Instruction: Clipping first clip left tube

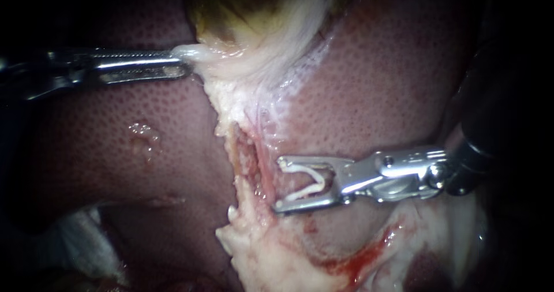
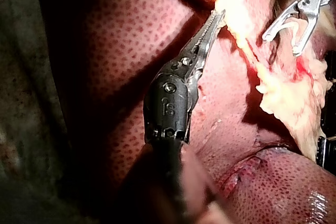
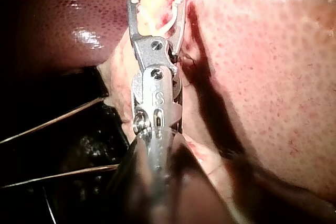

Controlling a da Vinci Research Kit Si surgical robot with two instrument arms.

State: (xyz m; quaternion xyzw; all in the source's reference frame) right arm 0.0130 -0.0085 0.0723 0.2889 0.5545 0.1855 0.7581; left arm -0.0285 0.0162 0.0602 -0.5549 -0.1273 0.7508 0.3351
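Observation:
My right instrument (image 1: 279, 184) comes in from the right. Its jaws stand wide apart and carry a white V-shaped clip (image 1: 309, 182) between them. The jaw tips sit against a pinkish tube (image 1: 262, 168) in the pale, dissected tissue below the gallbladder (image 1: 248, 15); the tube lies just ahead of the jaws, not between them. My left instrument (image 1: 183, 62) reaches in from the left, shut on a pale fold at the gallbladder's lower edge. The left wrist view shows its toothed jaws (image 2: 216, 18) closed on that fold. In the right wrist view, the clip (image 3: 167, 23) lies inside my right instrument's jaws (image 3: 156, 1).
Dark red liver (image 1: 375, 84) surrounds the site on both sides. Fatty tissue with fresh blood (image 1: 358, 263) lies below the right instrument. White gauze (image 1: 75, 240) sits at the lower left. Two thin wires (image 3: 52, 121) cross the dark area beside the right shaft.

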